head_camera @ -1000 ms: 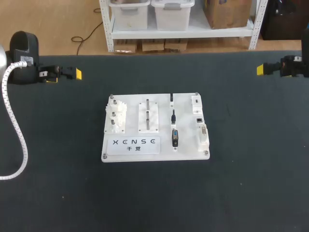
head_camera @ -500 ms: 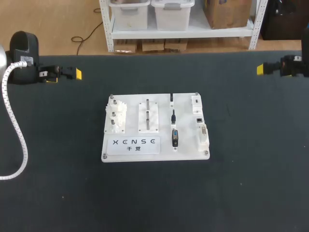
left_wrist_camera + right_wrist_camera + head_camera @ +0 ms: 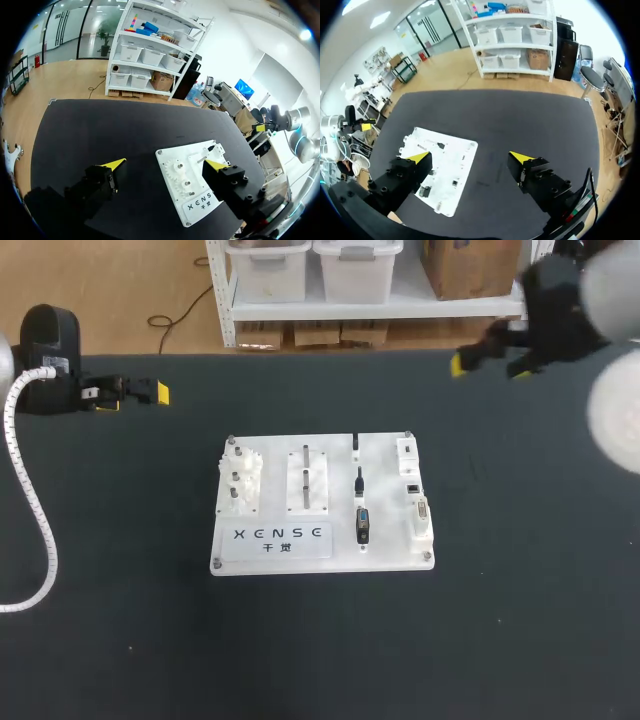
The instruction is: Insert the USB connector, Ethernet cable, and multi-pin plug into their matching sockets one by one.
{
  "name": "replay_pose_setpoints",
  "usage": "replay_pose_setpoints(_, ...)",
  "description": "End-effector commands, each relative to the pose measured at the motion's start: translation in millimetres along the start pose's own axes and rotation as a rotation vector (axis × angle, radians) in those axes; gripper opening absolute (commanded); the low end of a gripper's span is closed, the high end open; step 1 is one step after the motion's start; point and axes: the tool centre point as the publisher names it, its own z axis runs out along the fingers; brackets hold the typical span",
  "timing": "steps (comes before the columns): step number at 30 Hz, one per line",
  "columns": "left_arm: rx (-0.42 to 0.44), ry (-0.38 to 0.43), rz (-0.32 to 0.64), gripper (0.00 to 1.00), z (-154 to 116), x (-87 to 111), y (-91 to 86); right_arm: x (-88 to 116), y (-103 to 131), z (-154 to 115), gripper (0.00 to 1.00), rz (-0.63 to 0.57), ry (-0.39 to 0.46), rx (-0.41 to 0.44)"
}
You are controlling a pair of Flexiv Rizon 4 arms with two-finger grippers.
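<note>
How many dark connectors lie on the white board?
3, in one column right of the middle of the white board: the far connector, the middle connector, and the largest connector nearest the near edge. None seems hidden.

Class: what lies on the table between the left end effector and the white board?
Nothing: the head view shows only bare black table between the left end effector and the white board.

Print on the white board (image 3: 385, 510)
One row of large dark letters is printed along its near edge, with two smaller characters set beneath them.
</note>
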Motion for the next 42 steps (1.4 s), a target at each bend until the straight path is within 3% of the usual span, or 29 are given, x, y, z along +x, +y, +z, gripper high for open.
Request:
replay_pose_setpoints(1, 0.000, 0.000, 0.000, 1.00, 0, 0.0, -0.1, 1, 38, 12, 1.00, -0.012, 0.038, 0.340)
replay_pose_setpoints(10, 0.000, 0.000, 0.000, 1.00, 0, 0.0, -0.1, 27, 65, 55, 1.00, 0.055, 0.176, 0.465)
replay_pose_setpoints(21, 0.000, 0.000, 0.000, 1.00, 0, 0.0, -0.1, 47, 84, 101, 1.00, 0.093, 0.251, 0.462)
replay_pose_setpoints(29, 0.000, 0.000, 0.000, 1.00, 0, 0.0, -0.1, 45, 85, 132, 1.00, 0.178, 0.260, 0.429)
replay_pose_setpoints(42, 0.000, 0.000, 0.000, 1.00, 0, 0.0, -0.1, 36, 93, 147, 1.00, 0.191, 0.234, 0.376)
